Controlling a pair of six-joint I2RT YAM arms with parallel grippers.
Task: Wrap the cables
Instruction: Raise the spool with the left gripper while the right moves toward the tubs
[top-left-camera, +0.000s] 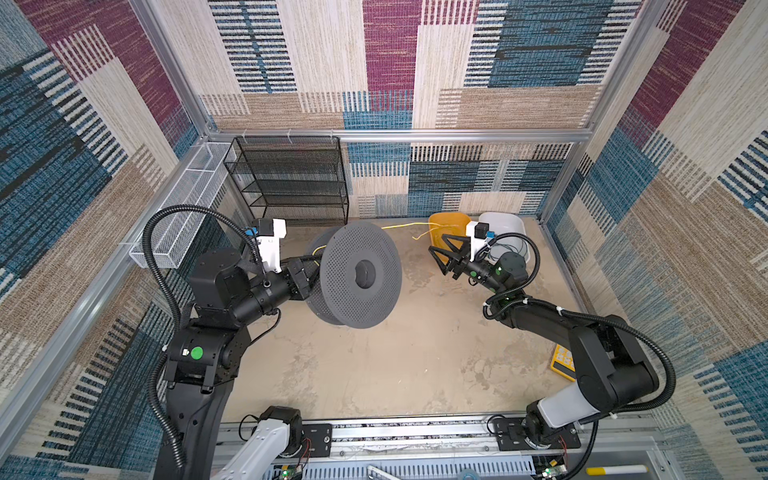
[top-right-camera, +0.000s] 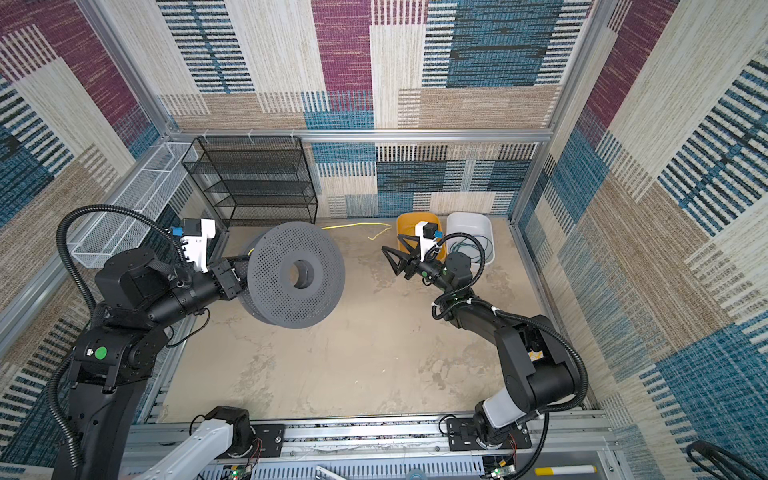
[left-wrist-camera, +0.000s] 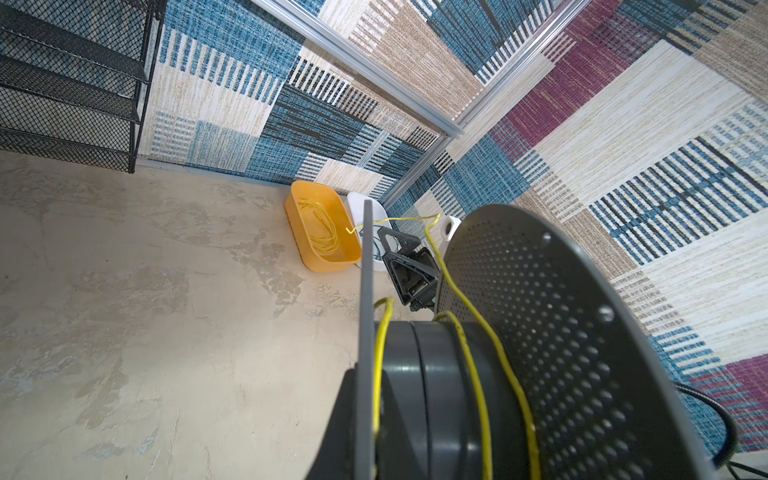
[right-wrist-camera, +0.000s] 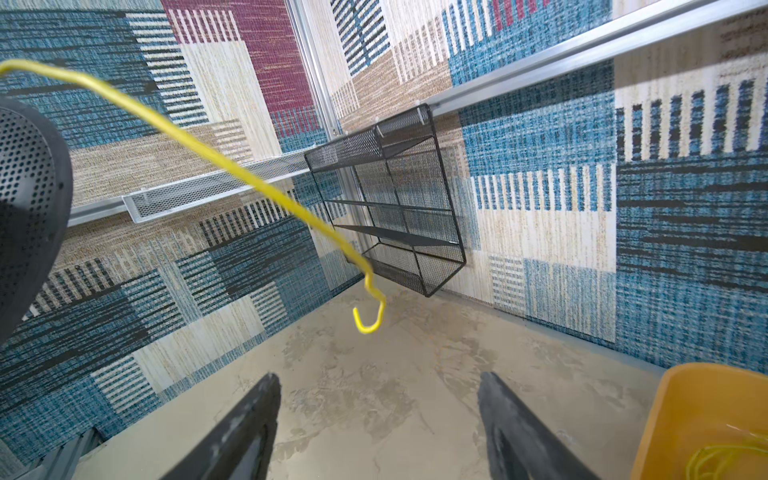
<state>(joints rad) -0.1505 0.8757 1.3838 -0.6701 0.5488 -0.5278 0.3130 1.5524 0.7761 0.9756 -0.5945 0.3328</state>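
Note:
My left gripper (top-left-camera: 305, 276) (top-right-camera: 232, 278) (left-wrist-camera: 368, 424) is shut on one flange of a grey perforated spool (top-left-camera: 360, 274) (top-right-camera: 297, 274) (left-wrist-camera: 540, 332), holding it above the floor. The yellow cable (top-left-camera: 409, 226) (top-right-camera: 357, 225) (left-wrist-camera: 478, 299) (right-wrist-camera: 232, 166) has a few turns round the hub. Its free end hangs in the air, curled like a hook, ahead of my right gripper (top-left-camera: 437, 243) (top-right-camera: 390, 242) (right-wrist-camera: 380, 376). That gripper is open and holds nothing. The teal-green cable (top-left-camera: 511, 249) (top-right-camera: 473, 247) lies looped in the white bin (top-left-camera: 505, 220) (top-right-camera: 469, 220).
An orange bin (top-left-camera: 440, 220) (top-right-camera: 409, 218) (left-wrist-camera: 299, 208) (right-wrist-camera: 681, 395) with a coil of yellow wire stands beside the white bin at the back right. A black mesh shelf (top-left-camera: 291, 178) and a white mesh tray (top-left-camera: 183, 216) stand at the back left. A small yellow device (top-left-camera: 562, 361) lies by the right wall.

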